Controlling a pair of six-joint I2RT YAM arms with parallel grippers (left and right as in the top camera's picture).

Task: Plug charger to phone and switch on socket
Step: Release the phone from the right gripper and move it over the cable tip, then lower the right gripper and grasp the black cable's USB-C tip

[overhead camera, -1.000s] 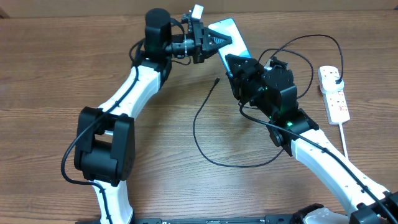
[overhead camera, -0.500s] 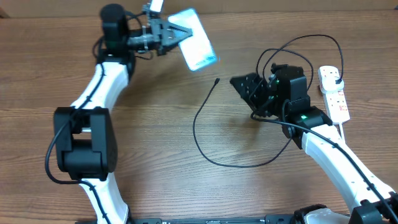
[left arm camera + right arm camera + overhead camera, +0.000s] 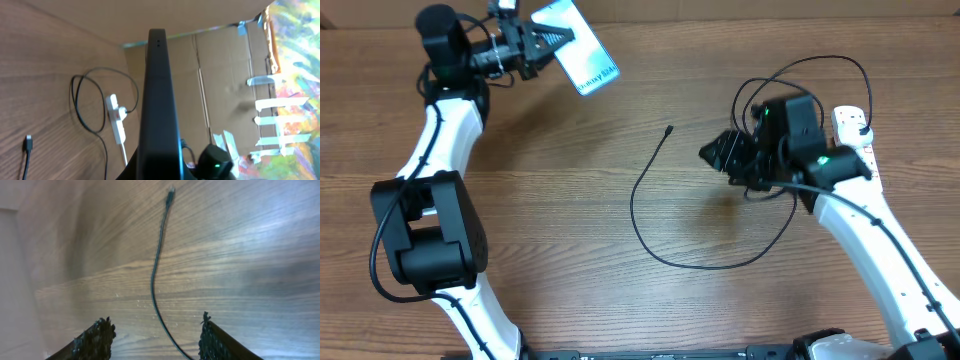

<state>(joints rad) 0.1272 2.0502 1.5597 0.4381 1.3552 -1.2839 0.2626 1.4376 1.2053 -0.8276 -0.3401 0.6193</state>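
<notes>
Connector-fetch step, as I judge it: my left end effector (image 3: pixel 552 42) clamped on slim teal-screened phone (image 3: pixel 582 65), upper left; right end effector (image 3: pixel 720 155) apart, empty, beside thin black charger cable (image 3: pixel 633 205) mid-frame; next, pinch its connector tip (image 3: pixel 668 130).

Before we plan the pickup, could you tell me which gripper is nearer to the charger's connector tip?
Right. The right gripper hangs open just to the right of the connector tip; the left gripper holds the phone near the table's far-left edge, well away.
</notes>
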